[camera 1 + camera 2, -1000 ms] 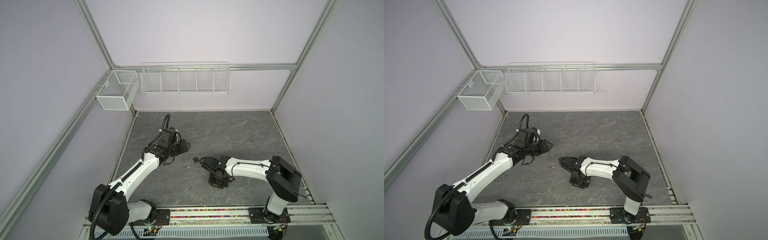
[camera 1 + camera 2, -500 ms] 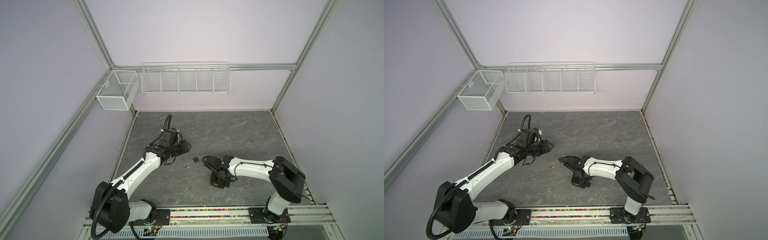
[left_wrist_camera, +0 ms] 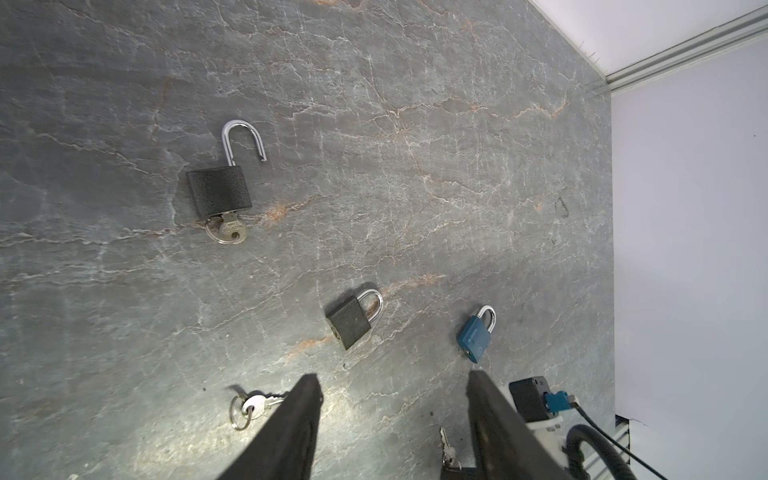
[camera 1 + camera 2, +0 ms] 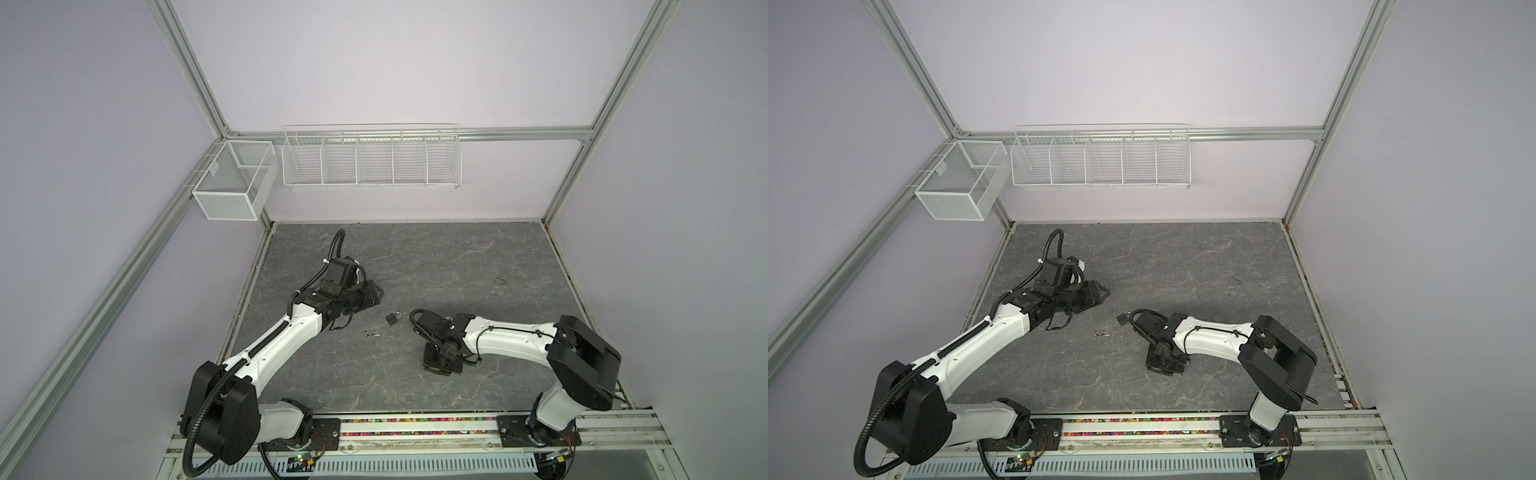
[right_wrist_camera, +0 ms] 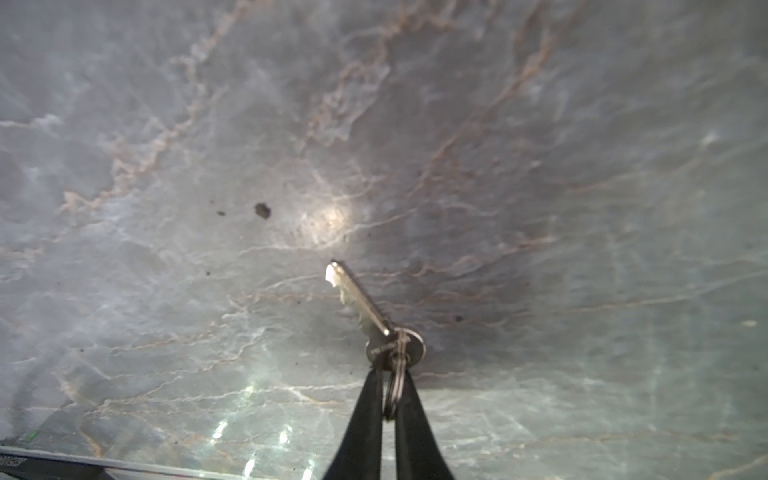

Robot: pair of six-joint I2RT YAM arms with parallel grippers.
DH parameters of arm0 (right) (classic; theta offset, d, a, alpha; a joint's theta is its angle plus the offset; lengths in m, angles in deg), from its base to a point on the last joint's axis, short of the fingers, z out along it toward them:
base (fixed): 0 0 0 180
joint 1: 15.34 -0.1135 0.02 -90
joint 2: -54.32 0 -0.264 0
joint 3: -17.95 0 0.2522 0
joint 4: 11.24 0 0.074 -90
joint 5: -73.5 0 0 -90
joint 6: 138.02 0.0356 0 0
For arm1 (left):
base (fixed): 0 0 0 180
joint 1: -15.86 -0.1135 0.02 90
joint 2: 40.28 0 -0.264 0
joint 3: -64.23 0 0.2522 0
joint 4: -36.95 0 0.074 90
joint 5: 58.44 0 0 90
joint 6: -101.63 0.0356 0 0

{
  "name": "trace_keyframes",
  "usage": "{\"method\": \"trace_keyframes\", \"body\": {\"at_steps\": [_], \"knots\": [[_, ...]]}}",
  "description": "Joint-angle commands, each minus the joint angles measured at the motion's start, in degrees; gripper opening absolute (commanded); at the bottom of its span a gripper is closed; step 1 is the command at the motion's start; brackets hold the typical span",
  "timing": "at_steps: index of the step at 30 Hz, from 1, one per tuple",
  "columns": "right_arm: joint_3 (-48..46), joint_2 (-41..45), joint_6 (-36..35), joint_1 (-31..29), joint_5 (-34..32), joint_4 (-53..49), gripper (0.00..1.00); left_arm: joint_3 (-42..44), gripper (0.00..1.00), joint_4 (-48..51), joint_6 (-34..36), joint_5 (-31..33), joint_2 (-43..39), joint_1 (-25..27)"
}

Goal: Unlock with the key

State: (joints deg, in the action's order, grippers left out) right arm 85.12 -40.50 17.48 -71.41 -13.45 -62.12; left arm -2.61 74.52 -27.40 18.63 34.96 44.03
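In a top view the small black padlock (image 4: 392, 318) lies on the bench (image 4: 457, 257) between the arms. Left wrist view: the left pincer (image 3: 392, 374) hangs half spread and empty, the big black padlock (image 3: 219, 193) is sprung open, and the blue padlock (image 3: 476, 332) and the small one are locked. Right wrist view: the right pincer (image 5: 392, 372) is pinched tight on the key (image 5: 359, 305) by its head, so one lock down, two to go, I reckon.

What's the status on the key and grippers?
Right gripper shut on key, blade sticking out. Left gripper open, empty. Small black padlock and blue padlock closed; big black padlock already open, second key in it. Nothing blocking them.
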Motion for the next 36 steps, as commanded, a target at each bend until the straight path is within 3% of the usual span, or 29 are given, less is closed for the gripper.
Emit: {"method": "trace_keyframes", "body": {"at_steps": [1,10,36], "knots": [[-1.6,0.6,-1.8,0.6,-1.1,0.5,0.11,0.6,0.57,-1.1,-1.0,-0.2,-0.1,0.3],[-0.1,-0.3,-2.4,0.7,-1.1,-1.9,0.24,0.9,0.57,-1.3,-1.0,-0.1,0.0,0.4],[3.1,-2.8,-11.4,2.0,-4.5,-5.0,0.12,1.1,0.57,-2.0,-1.6,-0.5,0.4,0.4]]}}
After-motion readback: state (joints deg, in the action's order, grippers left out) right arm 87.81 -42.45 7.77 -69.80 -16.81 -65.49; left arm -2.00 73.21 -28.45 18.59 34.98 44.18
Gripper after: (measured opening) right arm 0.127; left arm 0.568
